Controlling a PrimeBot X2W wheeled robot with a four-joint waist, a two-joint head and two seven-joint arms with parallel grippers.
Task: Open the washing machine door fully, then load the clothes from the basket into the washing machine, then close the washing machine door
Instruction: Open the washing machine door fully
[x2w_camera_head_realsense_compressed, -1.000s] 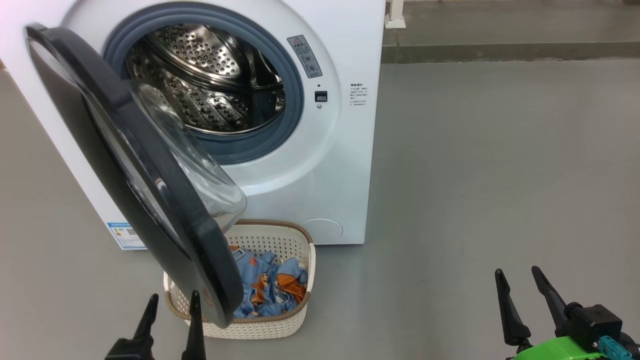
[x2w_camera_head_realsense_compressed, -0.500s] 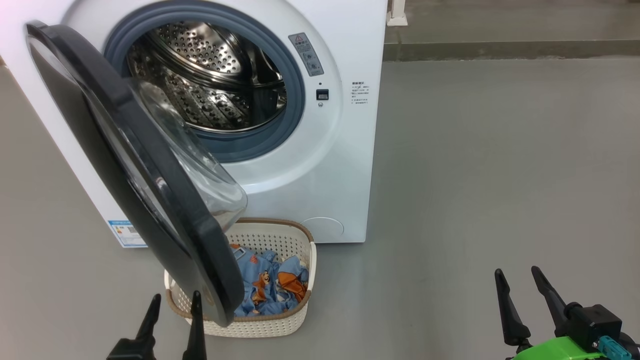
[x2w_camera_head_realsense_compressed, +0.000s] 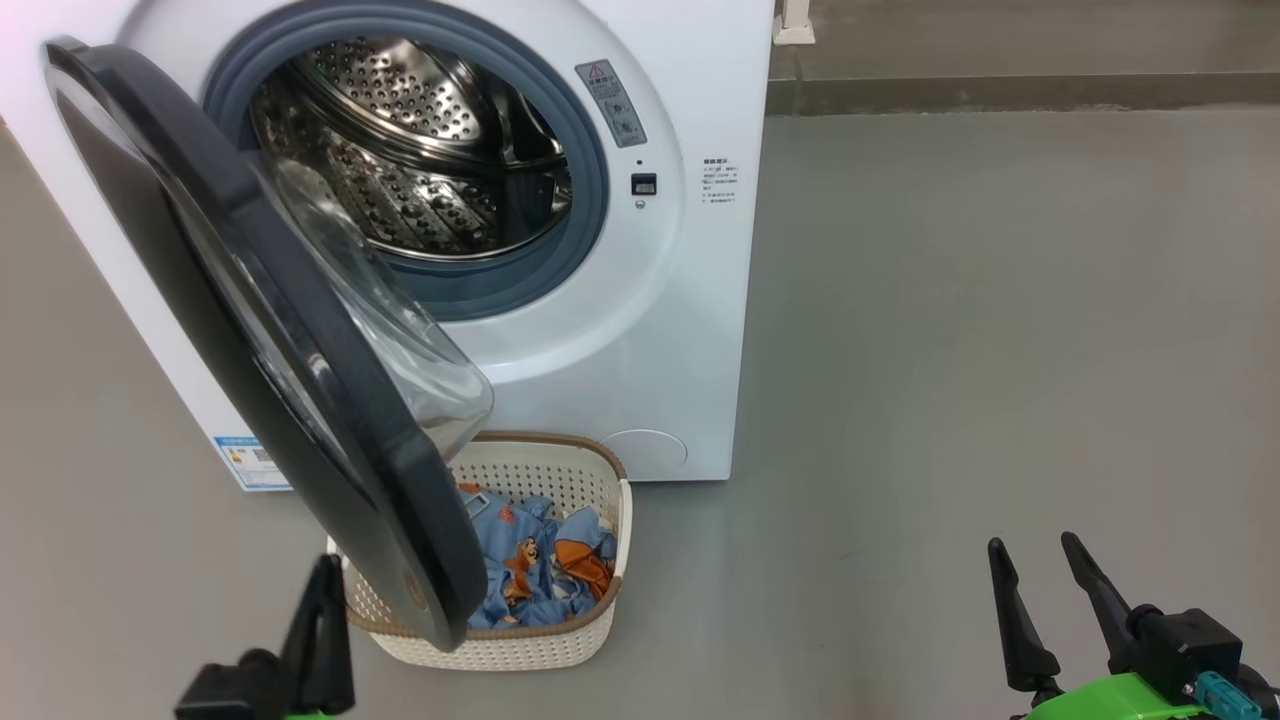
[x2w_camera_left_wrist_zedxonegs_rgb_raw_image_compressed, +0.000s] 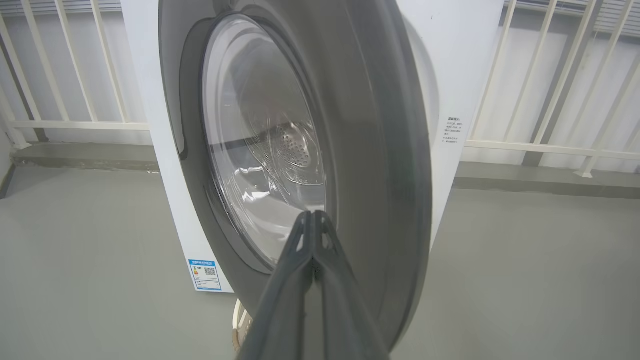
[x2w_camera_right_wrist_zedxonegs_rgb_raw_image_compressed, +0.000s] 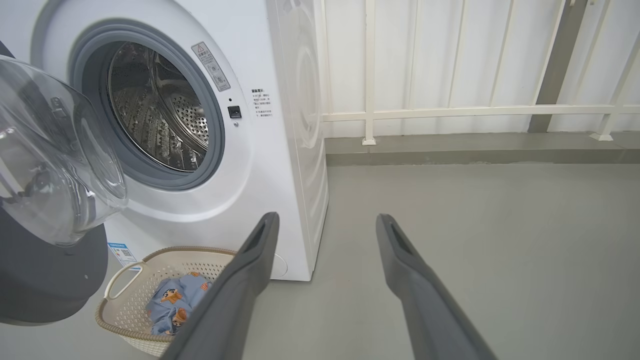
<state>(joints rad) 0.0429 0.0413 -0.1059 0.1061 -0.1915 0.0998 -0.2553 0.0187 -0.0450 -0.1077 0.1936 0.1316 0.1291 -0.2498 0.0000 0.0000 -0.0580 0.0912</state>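
The white washing machine (x2w_camera_head_realsense_compressed: 640, 330) stands at the upper left with its steel drum (x2w_camera_head_realsense_compressed: 420, 150) exposed. The washing machine door (x2w_camera_head_realsense_compressed: 330, 400) hangs partly open, its black rim swung toward me and its glass bowl (x2w_camera_head_realsense_compressed: 400, 350) facing the drum. Below its lower edge sits the basket (x2w_camera_head_realsense_compressed: 540, 475) with the blue-and-orange clothes (x2w_camera_head_realsense_compressed: 540, 570) inside. My left gripper (x2w_camera_head_realsense_compressed: 325, 565) is shut on nothing, just left of the door's lower edge; in the left wrist view the left gripper (x2w_camera_left_wrist_zedxonegs_rgb_raw_image_compressed: 312, 215) points at the door's outer face (x2w_camera_left_wrist_zedxonegs_rgb_raw_image_compressed: 370, 150). My right gripper (x2w_camera_head_realsense_compressed: 1032, 545) stands open over bare floor.
Grey floor (x2w_camera_head_realsense_compressed: 950, 350) stretches to the right of the machine. A white railing (x2w_camera_right_wrist_zedxonegs_rgb_raw_image_compressed: 450, 110) on a low concrete kerb (x2w_camera_right_wrist_zedxonegs_rgb_raw_image_compressed: 475, 150) runs behind it. The basket (x2w_camera_right_wrist_zedxonegs_rgb_raw_image_compressed: 130, 300) and clothes (x2w_camera_right_wrist_zedxonegs_rgb_raw_image_compressed: 175, 305) lie left of the right gripper (x2w_camera_right_wrist_zedxonegs_rgb_raw_image_compressed: 327, 218), partly under the door.
The left gripper's fingers have closed together and it has shifted slightly left. The head view has drifted a little. The right gripper has not moved.
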